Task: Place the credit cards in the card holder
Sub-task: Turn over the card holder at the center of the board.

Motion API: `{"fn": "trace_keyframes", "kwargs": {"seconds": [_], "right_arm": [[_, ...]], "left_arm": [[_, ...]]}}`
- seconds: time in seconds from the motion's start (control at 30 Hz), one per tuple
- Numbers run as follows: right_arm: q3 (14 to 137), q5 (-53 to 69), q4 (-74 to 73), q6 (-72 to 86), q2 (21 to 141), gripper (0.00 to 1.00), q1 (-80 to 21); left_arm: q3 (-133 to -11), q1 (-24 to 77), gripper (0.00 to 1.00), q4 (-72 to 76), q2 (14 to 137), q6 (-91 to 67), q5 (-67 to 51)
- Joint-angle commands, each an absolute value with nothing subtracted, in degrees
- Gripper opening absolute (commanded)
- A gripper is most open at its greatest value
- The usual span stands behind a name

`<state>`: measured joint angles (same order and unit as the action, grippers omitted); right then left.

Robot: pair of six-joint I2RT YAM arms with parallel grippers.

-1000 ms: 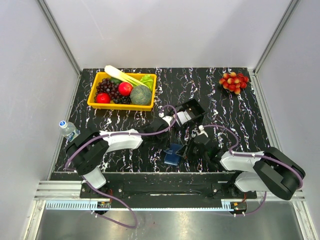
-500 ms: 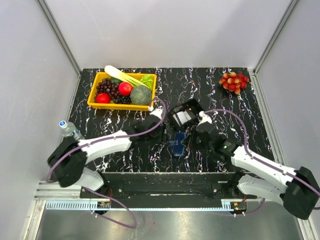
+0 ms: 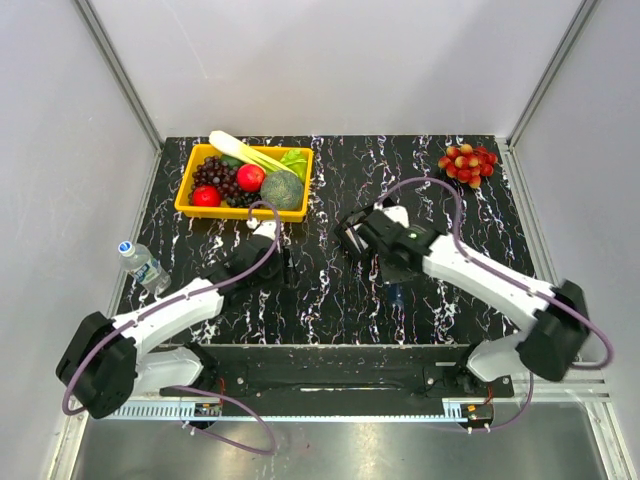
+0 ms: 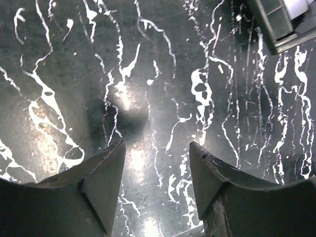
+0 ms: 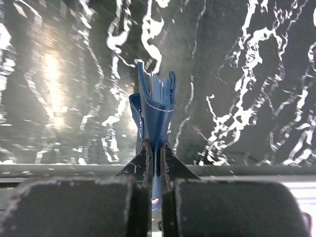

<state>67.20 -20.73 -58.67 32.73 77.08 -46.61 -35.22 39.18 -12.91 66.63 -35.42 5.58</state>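
My right gripper (image 5: 157,145) is shut on the dark-blue card holder (image 5: 157,106), pinching its lower edge. The holder stands folded between the fingers, held above the table near the front edge. In the top view only a small blue piece of it (image 3: 395,294) shows below my right gripper (image 3: 392,272). My left gripper (image 4: 157,145) is open and empty over bare table, to the left (image 3: 287,268). A white credit card (image 4: 301,6) lies in the black tray (image 4: 276,29). The tan cards are hidden.
The black tray (image 3: 350,232) is half hidden under my right arm at the table's middle. A yellow bin of produce (image 3: 190,205) stands at the back left. A red grape bunch (image 3: 468,162) lies back right. A water bottle (image 3: 140,262) lies at the left edge.
My right gripper has carried the card holder up and to the right, away from the front middle. My left arm has drawn back to the left and away from the holder.
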Motion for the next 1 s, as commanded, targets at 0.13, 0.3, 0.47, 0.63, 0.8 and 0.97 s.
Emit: {"fn": "trace_keyframes", "kwargs": {"seconds": [0.13, 0.3, 0.47, 0.63, 0.8, 0.97], "right_arm": [[76.19, -26.11, -69.44, 32.08, 93.76, 0.00, -54.05], [80.32, -23.30, -65.40, 32.96, 103.61, 0.01, -57.65], [85.86, -21.19, -62.41, 34.10, 109.68, 0.11, -61.52], [88.94, -17.76, -59.60, 34.80, 114.16, 0.24, -63.54], [87.81, -13.45, -54.32, 34.89, 113.82, 0.43, -63.81], [87.28, -11.87, -51.43, 34.63, 111.46, 0.47, -63.81]], "left_arm": [[-31.03, 34.81, 0.59, -10.81, 60.39, -35.07, 1.41], [-29.62, 31.56, 0.59, -11.25, 57.75, -34.63, 0.26], [-27.52, 27.78, 0.61, -12.39, 54.85, -34.36, -2.02], [-25.67, 24.79, 0.61, -13.36, 52.21, -34.72, -2.99], [-24.70, 23.47, 0.62, -14.23, 51.07, -34.89, -4.22], [-24.26, 22.94, 0.63, -15.38, 49.57, -35.07, -3.96]]}}
